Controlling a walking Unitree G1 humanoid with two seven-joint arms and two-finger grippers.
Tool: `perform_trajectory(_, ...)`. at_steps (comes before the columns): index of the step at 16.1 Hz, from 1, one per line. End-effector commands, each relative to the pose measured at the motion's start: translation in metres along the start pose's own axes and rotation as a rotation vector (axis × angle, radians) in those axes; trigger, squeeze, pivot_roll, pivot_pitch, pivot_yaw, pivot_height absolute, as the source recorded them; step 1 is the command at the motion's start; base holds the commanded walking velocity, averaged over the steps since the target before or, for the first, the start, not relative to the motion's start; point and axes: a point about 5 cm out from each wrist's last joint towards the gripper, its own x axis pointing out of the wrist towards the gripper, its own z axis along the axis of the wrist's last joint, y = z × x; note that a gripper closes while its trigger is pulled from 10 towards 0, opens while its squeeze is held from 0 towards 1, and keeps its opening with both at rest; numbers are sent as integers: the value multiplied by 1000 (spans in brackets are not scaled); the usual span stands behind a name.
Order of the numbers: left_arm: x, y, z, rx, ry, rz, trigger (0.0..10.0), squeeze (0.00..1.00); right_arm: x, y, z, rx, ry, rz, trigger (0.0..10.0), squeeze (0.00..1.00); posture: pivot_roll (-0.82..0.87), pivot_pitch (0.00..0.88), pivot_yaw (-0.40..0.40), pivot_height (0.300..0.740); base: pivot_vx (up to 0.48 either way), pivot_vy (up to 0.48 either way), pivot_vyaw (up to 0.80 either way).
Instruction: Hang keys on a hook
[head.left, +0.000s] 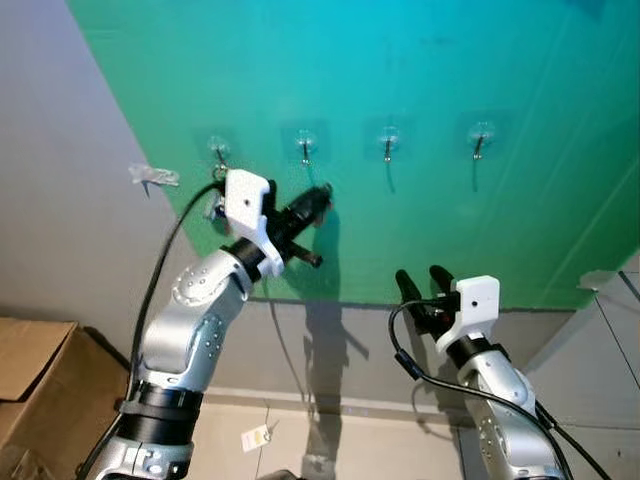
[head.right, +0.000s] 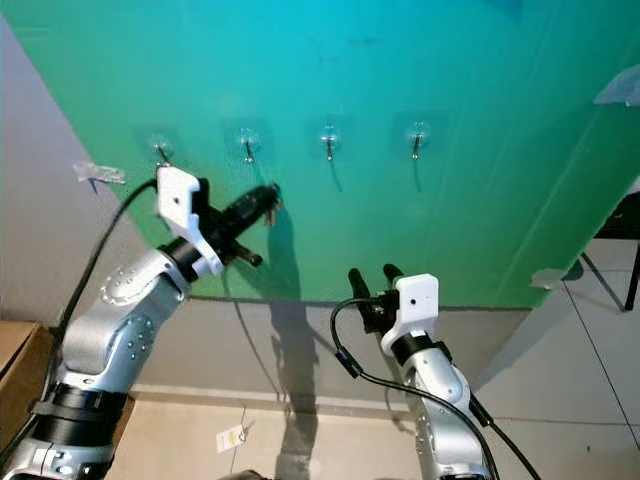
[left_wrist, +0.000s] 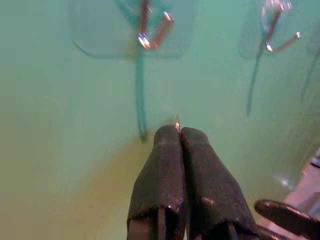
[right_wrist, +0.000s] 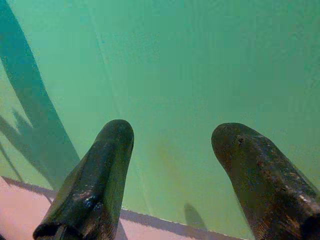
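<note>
A green wall (head.left: 450, 230) carries 4 small metal hooks in a row. From the robot's left they are the 1st hook (head.left: 219, 152), the 2nd hook (head.left: 305, 146), the 3rd hook (head.left: 388, 143) and the 4th hook (head.left: 479, 141).

The left gripper (head.left: 322, 196) is raised toward the wall, its tips just below and slightly right of the 2nd hook. In the left wrist view its 2 fingers (left_wrist: 165, 165) are pressed tight together, and a thin sliver of metal, the key (left_wrist: 177, 123), pokes out from between the very tips. Only that small bit of the key can be seen there; the rest hangs below the fingertips. The key sits below the hook ahead of it and is apart from it, not on it.

Further right and lower, the right gripper (head.left: 424, 283) points up at a bare stretch of wall beneath the 3rd and 4th hooks. Its fingers (right_wrist: 95, 185) stand spread apart with nothing between them.

On the floor at far left sits a cardboard box (head.left: 35, 385).
</note>
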Motion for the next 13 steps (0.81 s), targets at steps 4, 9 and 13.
perform_trajectory(4,5,2,9,57,-16,-11,0,1000,-1,2,2,3,-9,-3,10000,0,-151,0,129,740,0,0,0)
perform_trajectory(9,10,-2,32,120,-108,-32,0,1000,0,3,1,4,-5,1,10000,0,-148,0,129,740,0,0,0)
perform_trajectory(13,10,1,40,94,-154,-7,0,1000,-1,3,0,5,-1,-1,10000,0,-151,0,133,740,0,0,0)
